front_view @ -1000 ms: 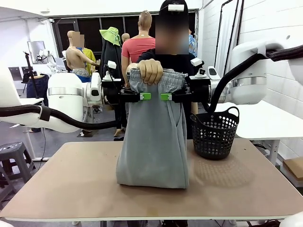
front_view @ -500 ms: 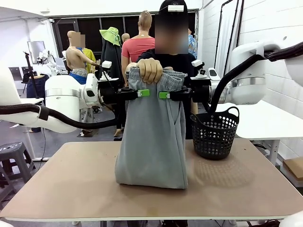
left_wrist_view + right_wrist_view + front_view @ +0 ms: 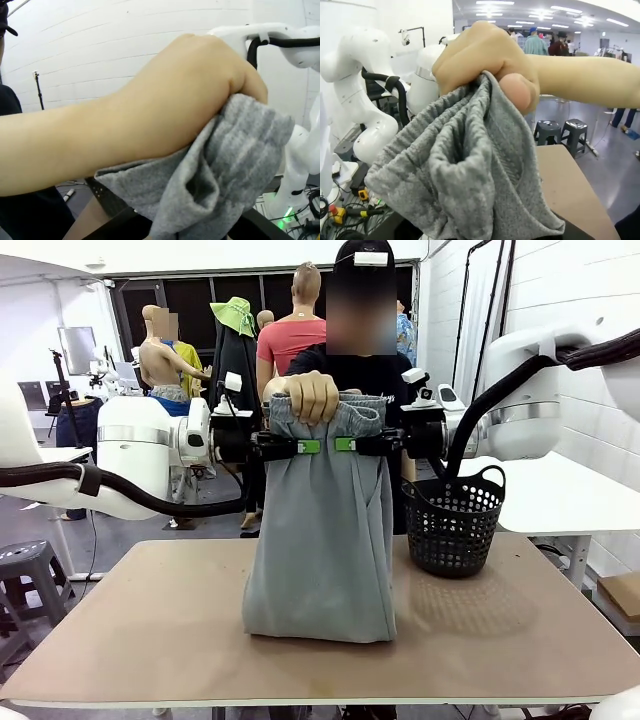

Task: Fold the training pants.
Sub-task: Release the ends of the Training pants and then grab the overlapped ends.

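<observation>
The brown counter (image 3: 130, 620) spans the front view, and the training pants (image 3: 320, 530) hang over its middle, a light grey length held upright with the lower end resting in a soft fold on the counter top. The gathered waistband is at the top, bunched in the person's hand (image 3: 308, 395), which grips it from above at the centre. In the left wrist view that hand (image 3: 200, 85) and forearm cross the picture with grey jersey (image 3: 220, 165) spilling below the knuckles; in the right wrist view the hand (image 3: 485, 60) pinches ribbed folds of the same cloth (image 3: 470, 175).

The two white arms come in level from either side, just under the waistband. The left gripper (image 3: 300, 446) meets the pants just left of their centre and the right gripper (image 3: 350, 445) just right of it, green pads facing each other across the cloth. Each one's jaws look drawn in on the fabric at the waist, clamped on the training pants.

To the right of the pants, apart from them, a black mesh basket (image 3: 452, 522) stands upright on the counter
</observation>
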